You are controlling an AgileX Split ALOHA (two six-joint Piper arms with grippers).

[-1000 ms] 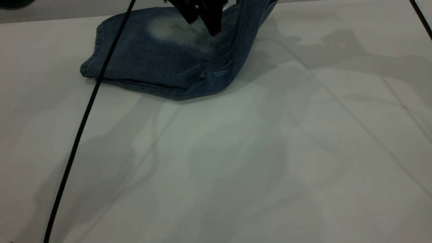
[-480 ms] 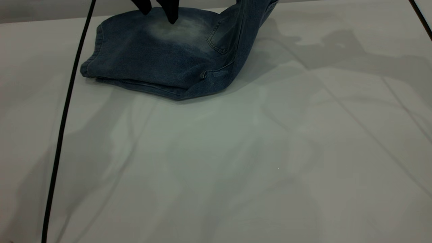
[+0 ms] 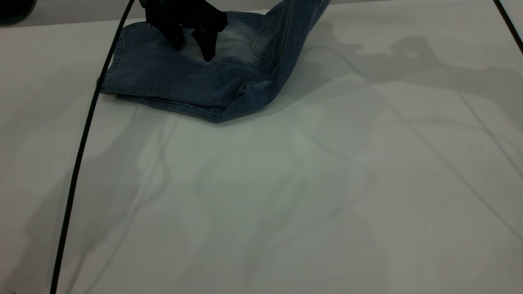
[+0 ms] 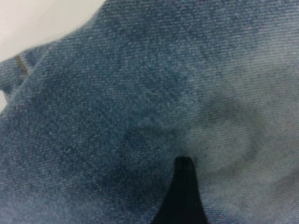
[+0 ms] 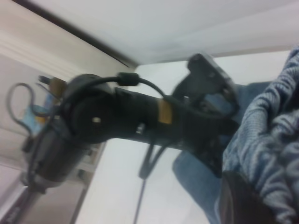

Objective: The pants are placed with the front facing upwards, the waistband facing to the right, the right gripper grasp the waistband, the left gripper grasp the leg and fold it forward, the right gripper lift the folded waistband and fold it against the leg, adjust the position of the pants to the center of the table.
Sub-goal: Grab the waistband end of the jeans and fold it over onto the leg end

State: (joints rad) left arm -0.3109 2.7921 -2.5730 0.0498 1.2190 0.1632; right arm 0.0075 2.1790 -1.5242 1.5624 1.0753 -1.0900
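Hoisting the waistband [image 5: 275, 112] clamped in the right hand [image 5: 243, 196], while the left hand [image 3: 192, 45], fingers apart, presses down on the pants [image 3: 184, 81]; next comes folding it onto the leg.

We see the pants [image 3: 196, 77] are woven denim cloth, rough and matt, with a pale faded patch just beside the fingers [image 3: 206, 43] of the left gripper [image 3: 192, 45]. This gripper looks like matt black plastic. The table [image 3: 286, 196] is smooth, matt, light grey.
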